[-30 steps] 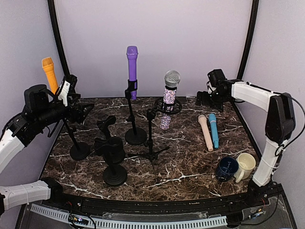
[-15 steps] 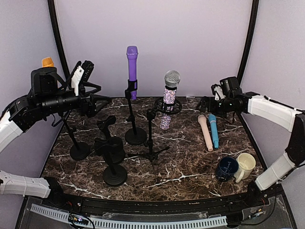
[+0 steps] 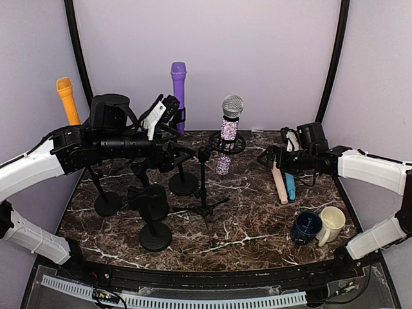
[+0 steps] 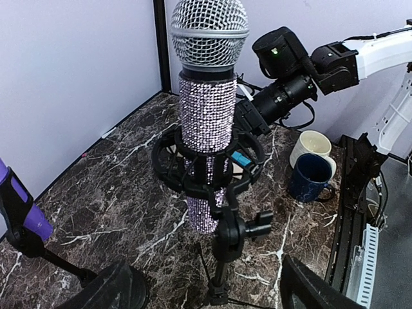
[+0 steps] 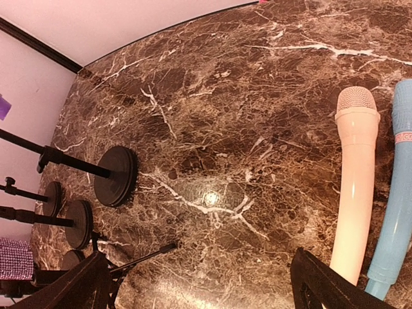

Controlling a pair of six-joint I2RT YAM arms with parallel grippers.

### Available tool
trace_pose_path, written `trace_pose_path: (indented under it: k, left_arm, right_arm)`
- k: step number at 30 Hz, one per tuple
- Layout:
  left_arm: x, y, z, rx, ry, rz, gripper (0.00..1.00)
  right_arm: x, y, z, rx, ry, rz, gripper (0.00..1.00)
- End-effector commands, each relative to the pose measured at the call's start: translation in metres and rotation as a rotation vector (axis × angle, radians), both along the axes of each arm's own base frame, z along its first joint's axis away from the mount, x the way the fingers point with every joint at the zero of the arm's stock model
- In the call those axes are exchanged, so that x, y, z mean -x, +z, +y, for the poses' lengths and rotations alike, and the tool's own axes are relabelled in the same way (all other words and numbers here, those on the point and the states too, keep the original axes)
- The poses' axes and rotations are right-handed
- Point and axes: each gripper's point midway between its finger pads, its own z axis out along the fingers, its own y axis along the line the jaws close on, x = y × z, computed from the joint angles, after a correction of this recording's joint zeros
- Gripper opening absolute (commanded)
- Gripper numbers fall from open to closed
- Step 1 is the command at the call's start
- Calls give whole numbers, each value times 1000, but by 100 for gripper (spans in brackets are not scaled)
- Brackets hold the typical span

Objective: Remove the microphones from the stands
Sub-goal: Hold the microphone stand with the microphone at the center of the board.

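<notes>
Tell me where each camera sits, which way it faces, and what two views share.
Top external: above and behind the robot, facing the back wall across the table; left gripper and right gripper reach inward.
Left wrist: facing the sparkly microphone on its stand from close by; left fingers at the bottom corners.
Right wrist: looking down at the pink microphone and blue microphone; right fingers at the bottom.
Shared: top and left wrist both show the sparkly microphone.

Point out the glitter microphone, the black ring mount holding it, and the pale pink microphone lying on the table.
glitter microphone [image 4: 206,116], left wrist view, on its sparkly handle.
ring mount [image 4: 161,164], left wrist view, on the ring's left rim.
pale pink microphone [image 5: 354,187], right wrist view, on its handle.
</notes>
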Motion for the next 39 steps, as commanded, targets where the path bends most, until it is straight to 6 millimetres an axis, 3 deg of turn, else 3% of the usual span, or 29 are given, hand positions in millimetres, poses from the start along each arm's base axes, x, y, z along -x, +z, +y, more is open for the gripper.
trace_pose_path:
  k: [1, 12, 20, 39]
  left_arm:
    - [-5, 0, -11, 59, 2, -1, 82]
    - [-9, -28, -26, 58, -19, 70, 81]
    - [-11, -51, -31, -3, -28, 100, 70]
    - [-16, -64, -45, -18, -60, 110, 46]
  right_arm:
    - [-2, 29, 12, -94, 19, -90, 98]
    - [-1, 31, 12, -102, 15, -96, 99]
    - [-1, 30, 12, -107, 12, -97, 98]
    - [1, 29, 10, -109, 1, -94, 98]
